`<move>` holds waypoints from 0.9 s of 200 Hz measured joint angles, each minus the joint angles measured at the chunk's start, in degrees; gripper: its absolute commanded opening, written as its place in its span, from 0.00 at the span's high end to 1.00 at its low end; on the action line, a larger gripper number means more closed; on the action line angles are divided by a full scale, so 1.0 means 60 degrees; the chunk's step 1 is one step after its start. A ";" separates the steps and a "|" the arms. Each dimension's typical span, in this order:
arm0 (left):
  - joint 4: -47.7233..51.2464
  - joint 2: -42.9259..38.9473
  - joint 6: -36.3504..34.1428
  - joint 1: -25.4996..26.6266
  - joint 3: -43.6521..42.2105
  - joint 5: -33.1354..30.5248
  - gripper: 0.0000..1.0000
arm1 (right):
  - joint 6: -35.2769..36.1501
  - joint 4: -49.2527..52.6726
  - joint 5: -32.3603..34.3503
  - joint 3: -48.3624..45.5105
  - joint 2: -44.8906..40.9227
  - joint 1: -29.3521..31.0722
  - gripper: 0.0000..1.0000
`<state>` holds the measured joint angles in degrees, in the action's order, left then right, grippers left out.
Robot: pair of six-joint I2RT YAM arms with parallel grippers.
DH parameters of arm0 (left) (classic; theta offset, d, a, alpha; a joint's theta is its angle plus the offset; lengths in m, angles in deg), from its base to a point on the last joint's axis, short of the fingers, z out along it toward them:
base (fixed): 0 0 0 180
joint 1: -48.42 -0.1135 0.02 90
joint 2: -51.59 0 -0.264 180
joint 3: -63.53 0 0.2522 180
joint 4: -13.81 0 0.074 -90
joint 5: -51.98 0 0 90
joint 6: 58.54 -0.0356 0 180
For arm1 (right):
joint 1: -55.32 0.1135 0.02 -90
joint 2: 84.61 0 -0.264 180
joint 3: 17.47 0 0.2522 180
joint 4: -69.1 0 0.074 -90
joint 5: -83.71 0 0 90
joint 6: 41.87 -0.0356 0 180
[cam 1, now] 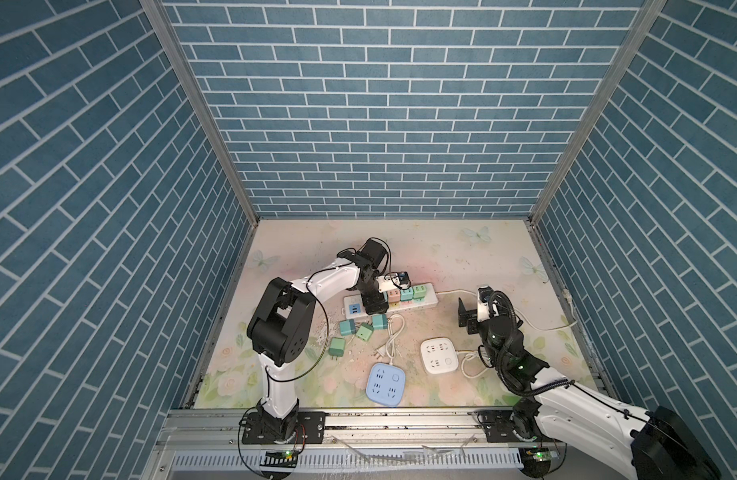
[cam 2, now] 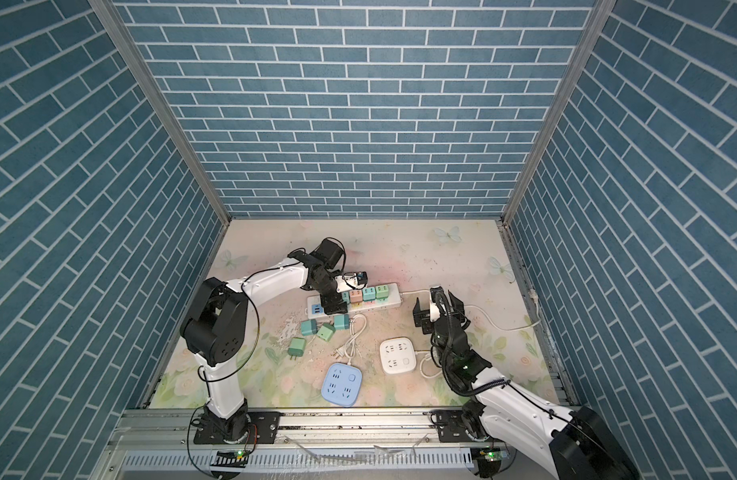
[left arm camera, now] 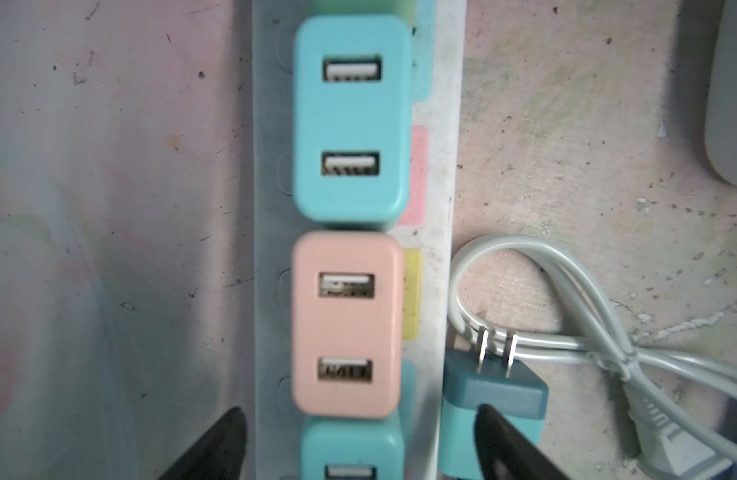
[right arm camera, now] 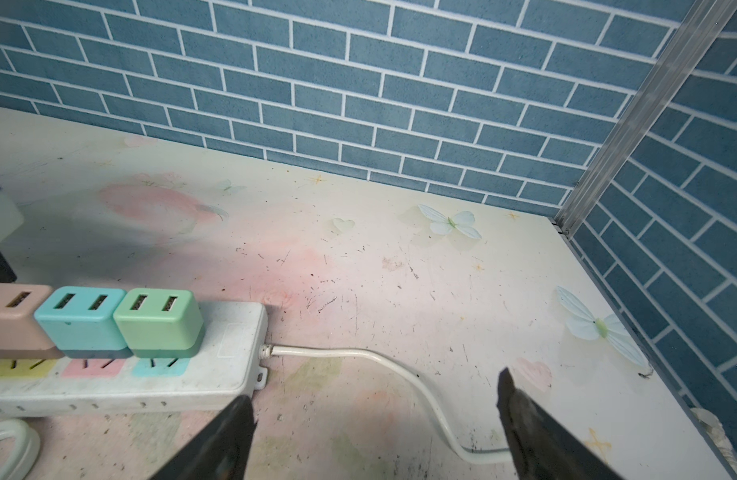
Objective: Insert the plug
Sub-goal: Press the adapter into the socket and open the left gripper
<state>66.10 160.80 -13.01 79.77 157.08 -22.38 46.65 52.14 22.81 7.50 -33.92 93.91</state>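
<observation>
A white power strip (cam 1: 427,300) (cam 2: 391,300) lies across the table's middle. A pink plug (left arm camera: 346,324), a teal plug (left arm camera: 352,120) and a green plug (right arm camera: 159,322) stand pushed into it. Another teal plug (left arm camera: 352,446) sits in the strip right beside the pink one. My left gripper (left arm camera: 358,415) (cam 1: 375,305) hovers over that teal plug, open, its black fingers (left arm camera: 217,444) wide on either side of the strip and touching nothing. My right gripper (right arm camera: 375,390) (cam 2: 435,299) is open and empty above the strip's cord (right arm camera: 400,365), past the strip's right end.
Several loose teal and green plugs (cam 1: 364,332) lie in front of the strip, one (left arm camera: 493,395) close against its edge with prongs up. A coiled white cable (cam 1: 389,336), a white square socket (cam 1: 439,350) and a blue square socket (cam 1: 386,379) lie nearer the front.
</observation>
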 measured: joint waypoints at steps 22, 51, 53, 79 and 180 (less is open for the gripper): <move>0.0022 -0.0288 0.0047 0.0004 -0.0018 -0.0022 0.01 | 0.0000 -0.0011 -0.0011 0.0000 0.0000 0.0000 0.07; -0.0291 -0.1490 0.0211 0.0004 -0.0306 -0.0026 0.00 | 0.0000 -0.0022 -0.0036 0.0000 0.0066 0.0000 0.07; -0.0346 -0.1603 0.0219 0.0004 -0.0339 -0.0029 0.00 | 0.0000 -0.0022 -0.0036 0.0000 0.0073 0.0000 0.07; -0.1038 -0.3060 0.0637 0.0004 -0.0765 -0.0117 0.00 | 0.0000 -0.0022 -0.0040 0.0000 0.0120 0.0000 0.06; -0.5592 -0.8863 0.6160 0.0000 -0.4003 -0.0787 0.00 | 0.0000 -0.0025 -0.0142 0.0000 0.0142 0.0000 0.07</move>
<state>32.54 107.62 23.95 79.77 133.06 -27.10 46.65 51.99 21.96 7.50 -33.07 93.91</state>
